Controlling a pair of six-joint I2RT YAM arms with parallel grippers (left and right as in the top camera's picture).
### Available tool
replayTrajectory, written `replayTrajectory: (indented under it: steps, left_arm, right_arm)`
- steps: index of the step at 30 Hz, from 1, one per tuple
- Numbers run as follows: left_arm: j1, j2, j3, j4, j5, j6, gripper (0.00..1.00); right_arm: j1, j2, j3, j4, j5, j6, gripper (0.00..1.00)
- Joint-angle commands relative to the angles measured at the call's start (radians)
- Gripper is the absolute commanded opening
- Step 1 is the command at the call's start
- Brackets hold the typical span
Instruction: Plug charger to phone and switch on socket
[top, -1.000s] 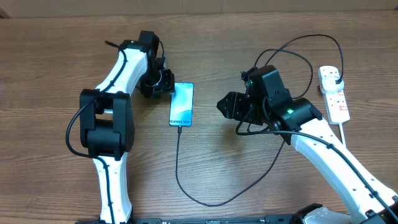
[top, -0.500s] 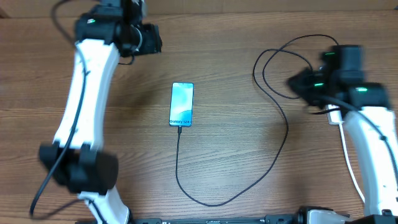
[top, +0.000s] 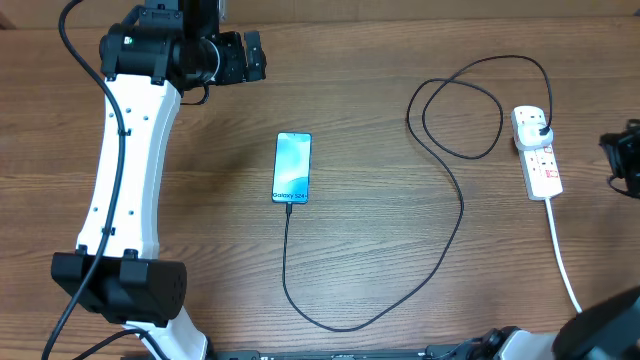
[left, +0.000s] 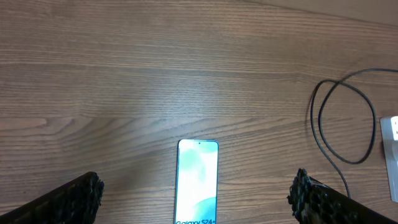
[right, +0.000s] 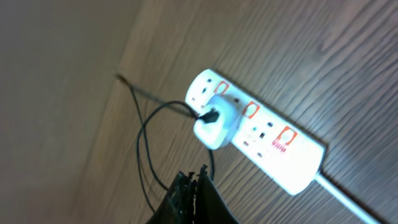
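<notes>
Right gripper, fingers pressed together, hung near the white elongated power strip at the wooden table's right side; its tip would need to press a red-marked switch squarely (which one, unclear). Left gripper gaped, well apart from the slim teal-screened phone, thin black cable meeting its lower end.

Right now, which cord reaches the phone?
The thin black cable: its tip meets the phone at its bottom edge. The thick white cord just trails from the power strip.
</notes>
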Motion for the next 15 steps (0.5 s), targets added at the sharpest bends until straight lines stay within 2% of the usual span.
replayTrajectory:
  steps: [1, 15]
  left_arm:
    - [-0.002, 0.006, -0.005, 0.0, -0.01, -0.003, 1.0]
    - [-0.002, 0.006, -0.005, 0.0, -0.01, -0.003, 1.0]
  right_arm:
    - [-0.032, 0.075, 0.019, 0.018, -0.127, -0.052, 0.04]
    - [-0.047, 0.351, 0.019, 0.148, -0.239, -0.037, 0.04]
